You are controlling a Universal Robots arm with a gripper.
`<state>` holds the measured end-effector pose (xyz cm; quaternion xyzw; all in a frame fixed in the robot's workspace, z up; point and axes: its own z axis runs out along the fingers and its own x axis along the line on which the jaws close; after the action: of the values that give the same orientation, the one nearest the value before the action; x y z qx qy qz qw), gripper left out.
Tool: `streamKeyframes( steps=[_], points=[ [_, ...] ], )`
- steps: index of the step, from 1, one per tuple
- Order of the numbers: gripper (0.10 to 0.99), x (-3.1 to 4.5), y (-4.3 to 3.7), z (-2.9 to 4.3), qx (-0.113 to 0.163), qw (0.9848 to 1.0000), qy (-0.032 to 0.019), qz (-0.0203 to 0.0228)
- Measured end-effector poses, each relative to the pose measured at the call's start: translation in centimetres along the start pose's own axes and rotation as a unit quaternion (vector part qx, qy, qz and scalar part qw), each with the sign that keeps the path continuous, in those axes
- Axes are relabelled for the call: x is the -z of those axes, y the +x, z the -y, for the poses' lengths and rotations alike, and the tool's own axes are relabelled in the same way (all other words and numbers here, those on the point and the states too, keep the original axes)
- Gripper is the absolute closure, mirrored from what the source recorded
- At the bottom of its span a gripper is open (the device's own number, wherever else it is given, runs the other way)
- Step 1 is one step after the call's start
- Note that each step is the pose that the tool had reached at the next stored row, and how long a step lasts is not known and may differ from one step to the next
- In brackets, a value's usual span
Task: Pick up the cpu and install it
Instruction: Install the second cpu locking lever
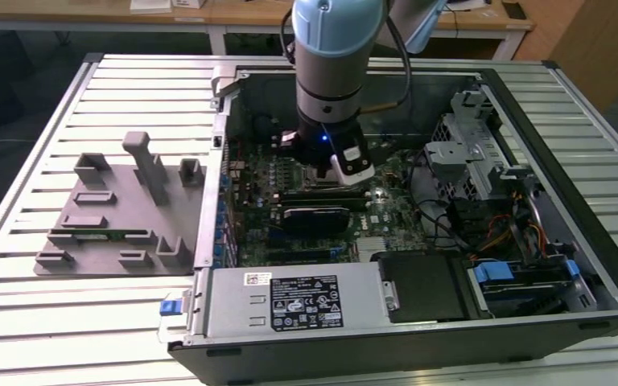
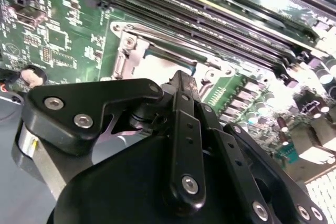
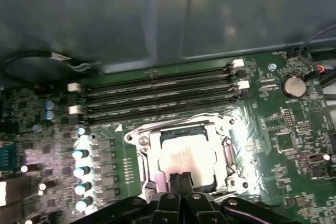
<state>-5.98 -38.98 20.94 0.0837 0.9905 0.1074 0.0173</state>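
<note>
- Exterior view: the arm reaches down into the open computer case, its gripper low over the motherboard, behind the black heatsink block. A grey holder tray lies on the slatted table, beside the case.
- Second wrist view: the gripper has its fingers pressed together, tips right over the socket beside the memory slots.
- First wrist view: the cpu sits inside the socket frame, just beside the memory slots; the closed fingertips meet at its near edge, though contact is unclear.
</note>
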Motion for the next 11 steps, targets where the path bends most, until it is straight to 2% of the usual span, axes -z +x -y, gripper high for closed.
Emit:
streamKeyframes(
  steps=[3,8,11],
  points=[
    [0.98,-0.1,-0.34,-0.34,0.0,0.9999,0.0102,0.0017],
    [0.98,-0.5,-0.49,-1.72,0.001,0.9999,0.016,0.0027],
    [0.98,-0.57,-0.44,-2.04,0.001,0.9998,0.0217,0.0036]
  ],
)
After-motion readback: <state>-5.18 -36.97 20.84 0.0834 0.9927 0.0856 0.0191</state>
